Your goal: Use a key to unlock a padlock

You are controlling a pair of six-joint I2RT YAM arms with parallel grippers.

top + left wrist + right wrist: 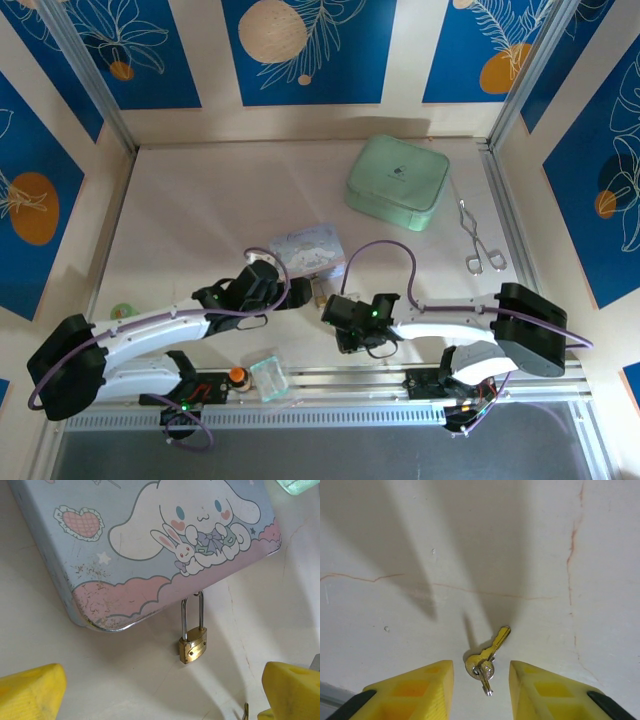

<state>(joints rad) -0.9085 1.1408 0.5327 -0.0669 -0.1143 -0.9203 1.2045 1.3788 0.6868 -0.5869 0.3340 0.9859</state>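
Where the padlock sat: on the white table, just at the near edge of the cartoon tin, shackle top hidden under the tin's rim.
shackle: both legs went into the brass body.
key: stood tilted on the table, small ring at its head, between the right fingers, untouched.
left gripper: jaws wide apart, held nothing, padlock just ahead.
right gripper: jaws apart, straddled the key.
arms: both reached inward, grippers near each other by the tin.
background: green case and tongs lay far right.
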